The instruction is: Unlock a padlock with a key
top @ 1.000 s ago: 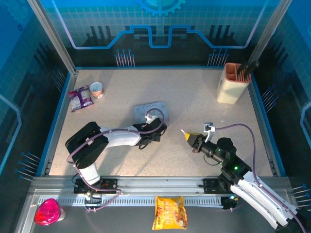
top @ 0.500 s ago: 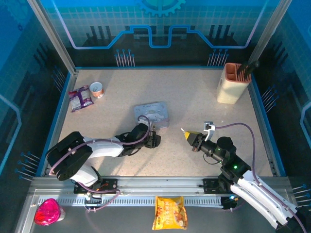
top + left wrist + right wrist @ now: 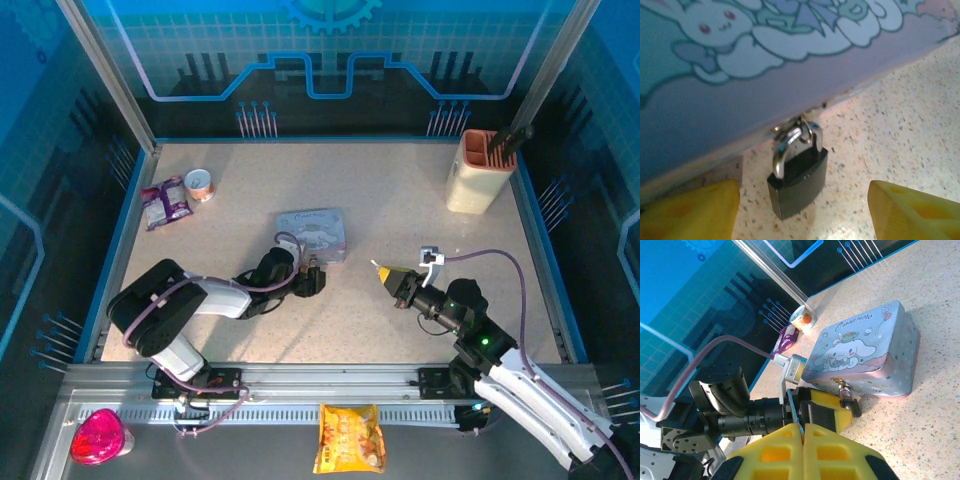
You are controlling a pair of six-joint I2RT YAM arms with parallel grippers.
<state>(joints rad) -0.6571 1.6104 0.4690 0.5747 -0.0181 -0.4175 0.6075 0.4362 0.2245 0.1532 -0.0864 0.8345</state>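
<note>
Yellow pads sit nearest. The left gripper [image 3: 803, 223] lies low on the speckled table [image 3: 420, 215] with its fingers [image 3: 690, 212] spread wide, one on each side of the padlock [image 3: 797, 182] and close to it, but touching neither side. To the right and well apart, the right gripper [image 3: 802, 440] points toward the lock with its fingers pressed together along a thin seam. What looks like a key is nipped in that seam.

Just beyond the left fingertips, the padlock's dark, blocky body rests tilted on the table. Its silvery shackle is looped through a small ring at the top of the front wall of the pale blue cartoon tin [image 3: 860, 347].

The lock looks small, rigid and light, with smooth metal sides, and it can probably swing on its ring. A loose pinch would likely let it pivot or slide out. The surest hold seems to be square across the body's two sides, below the shackle, leaving the bottom face open for a key. The tin also looks light and may drag if the lock is pulled.

Farther back lie a purple snack packet [image 3: 164, 202] and a small can [image 3: 201, 184] at the far left. A beige holder [image 3: 478, 175] stands in the far right corner.
</note>
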